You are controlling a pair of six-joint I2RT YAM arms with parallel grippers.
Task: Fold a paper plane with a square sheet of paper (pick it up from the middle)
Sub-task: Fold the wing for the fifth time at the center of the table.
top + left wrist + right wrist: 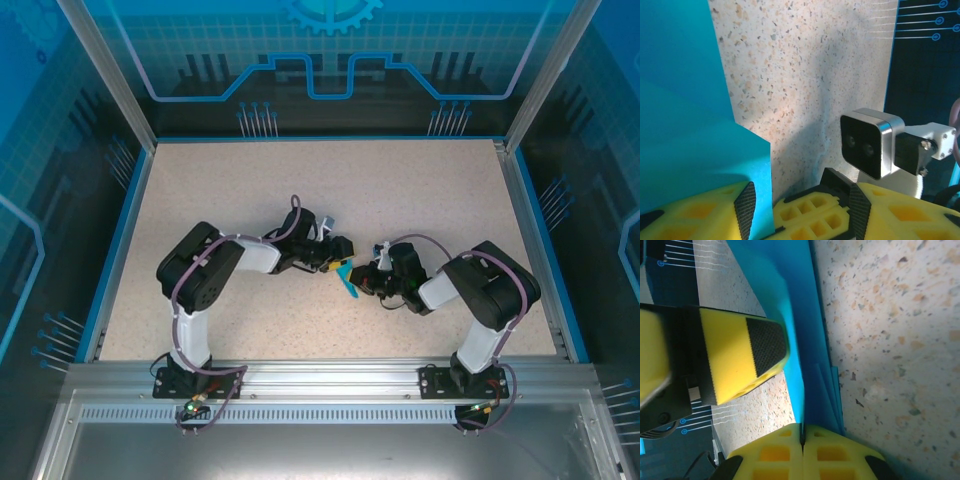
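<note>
The right tool [802,432] was closed, its yellow fingers pressed together on one edge of the folded teal paper [802,325], holding it on edge against the speckled tabletop [890,340]. The left tool [802,200] had its jaws apart, straddling the paper and the right tool's fingertips; pad contact with the paper could not be determined. Both tools met near the tabletop's centre.

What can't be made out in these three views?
Top view: paper too small to count its folds; the left jaws and right jaws crowd it.
Left wrist view: paper cut off by the left and top edges, its bottom behind a yellow finger.
Right wrist view: paper runs off the top edge; whether the left jaws touch it is unclear.
</note>
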